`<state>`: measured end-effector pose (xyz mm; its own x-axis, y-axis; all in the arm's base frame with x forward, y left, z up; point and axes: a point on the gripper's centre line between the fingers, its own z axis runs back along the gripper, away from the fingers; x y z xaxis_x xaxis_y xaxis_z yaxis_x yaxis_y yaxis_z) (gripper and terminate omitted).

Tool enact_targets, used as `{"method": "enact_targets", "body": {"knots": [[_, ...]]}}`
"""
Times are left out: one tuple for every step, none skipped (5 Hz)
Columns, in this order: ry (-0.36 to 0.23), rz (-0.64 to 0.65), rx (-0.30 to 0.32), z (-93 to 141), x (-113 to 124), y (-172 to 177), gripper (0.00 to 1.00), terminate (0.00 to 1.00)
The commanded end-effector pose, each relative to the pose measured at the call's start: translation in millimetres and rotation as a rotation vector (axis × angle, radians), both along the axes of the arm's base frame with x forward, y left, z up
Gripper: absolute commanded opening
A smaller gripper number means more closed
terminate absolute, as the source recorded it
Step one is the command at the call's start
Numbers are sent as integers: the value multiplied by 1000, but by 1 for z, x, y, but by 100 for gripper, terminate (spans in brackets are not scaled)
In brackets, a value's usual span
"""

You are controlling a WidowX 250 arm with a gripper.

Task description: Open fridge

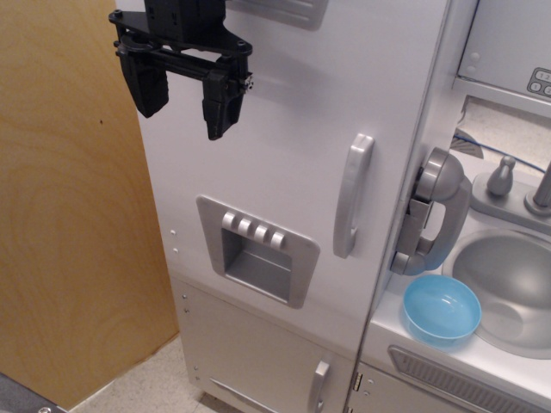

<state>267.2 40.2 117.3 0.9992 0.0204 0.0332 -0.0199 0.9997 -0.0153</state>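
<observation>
The light-grey toy fridge [293,129] fills the middle of the view. Its large upper door is closed. The door's vertical silver bar handle [352,194] sits at its right side. The inset dispenser panel [256,249] with a row of buttons sits at the door's lower left. My black gripper [186,99] hangs at the top left in front of the door's upper left part, well left of and above the handle. Its two fingers are spread apart with nothing between them.
A smaller lower door with a short handle [319,385] is below. A grey toy phone handset [433,212] hangs on the fridge's right side. A blue bowl [442,310] sits by a grey sink [508,284] with a faucet [544,185]. A wooden panel [69,206] stands at the left.
</observation>
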Motion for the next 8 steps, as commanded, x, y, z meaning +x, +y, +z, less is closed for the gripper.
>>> {"method": "enact_targets", "body": {"knots": [[0, 0, 0, 0, 0, 0, 100, 0], [-44, -22, -78, -2, 4, -20, 100, 0], [-92, -61, -133, -13, 6, -44, 100, 0], [-218, -40, -84, -29, 10, -72, 100, 0], [-279, -45, -45, -35, 12, -96, 100, 0], [-369, -8, -6, -42, 19, -109, 100, 0], [-385, 20, -15, -47, 32, -115, 100, 0], [-410, 45, -39, -49, 42, -112, 100, 0]]}}
